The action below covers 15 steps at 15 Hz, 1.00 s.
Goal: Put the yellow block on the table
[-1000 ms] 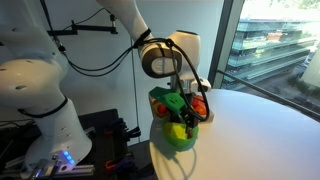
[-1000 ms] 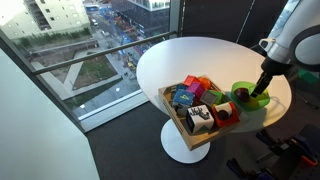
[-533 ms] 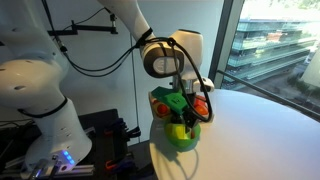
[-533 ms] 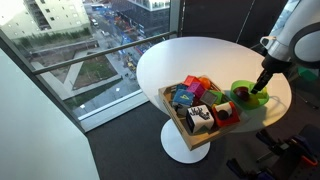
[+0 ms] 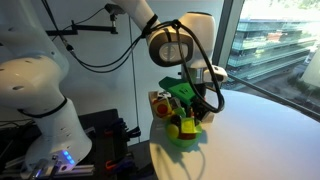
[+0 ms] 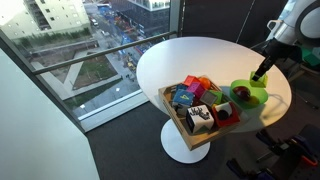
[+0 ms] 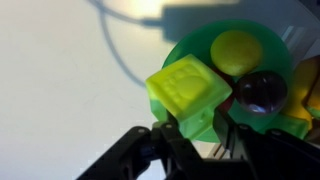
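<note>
In the wrist view the yellow block point(image 7: 188, 90) sits between the black fingers of my gripper point(image 7: 200, 132), which is shut on its lower part. It hangs over the near rim of the green bowl point(image 7: 200, 40), which also holds a round yellow piece point(image 7: 238, 50) and a dark red ball point(image 7: 262, 92). In an exterior view the gripper point(image 5: 195, 115) is just above the bowl point(image 5: 185, 138) at the edge of the white table point(image 5: 270, 130), with the block point(image 5: 186, 124) at its tips. From the opposite side the gripper point(image 6: 262, 76) stands over the bowl point(image 6: 248, 96).
A wooden tray point(image 6: 176, 116) full of colourful pieces sits on the table point(image 6: 190, 60) beside the bowl. The table's rounded edge is close to the bowl. A cable loops from the arm, and windows surround the scene.
The gripper has closed on the yellow block inside the bowl and the arm has risen a little, lifting the block above the bowl's contents.
</note>
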Each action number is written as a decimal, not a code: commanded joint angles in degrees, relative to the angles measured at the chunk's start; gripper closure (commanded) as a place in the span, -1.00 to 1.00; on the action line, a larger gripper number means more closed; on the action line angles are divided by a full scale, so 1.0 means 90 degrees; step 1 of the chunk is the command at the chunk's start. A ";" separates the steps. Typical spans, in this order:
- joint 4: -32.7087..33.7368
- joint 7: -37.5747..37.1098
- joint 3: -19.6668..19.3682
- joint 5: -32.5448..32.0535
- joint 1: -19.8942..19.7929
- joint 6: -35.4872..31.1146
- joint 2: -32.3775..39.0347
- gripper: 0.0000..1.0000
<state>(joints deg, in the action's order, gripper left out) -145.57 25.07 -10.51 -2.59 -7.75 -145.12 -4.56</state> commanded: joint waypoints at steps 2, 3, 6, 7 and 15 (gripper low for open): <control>0.0517 -0.0352 -0.0040 0.0136 -0.0064 0.0414 0.0016 0.80; 0.0628 -0.0480 -0.0037 0.0101 -0.0064 0.0422 0.0082 0.94; 0.0865 -0.0753 -0.0023 0.0069 -0.0061 0.0450 0.0213 0.92; 0.0892 -0.0793 -0.0021 0.0083 -0.0059 0.0449 0.0223 0.47; 0.0856 -0.0528 -0.0024 0.0305 -0.0038 0.0863 0.0101 -0.49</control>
<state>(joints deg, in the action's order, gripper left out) -139.04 19.00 -11.02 -1.57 -7.78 -140.62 -3.06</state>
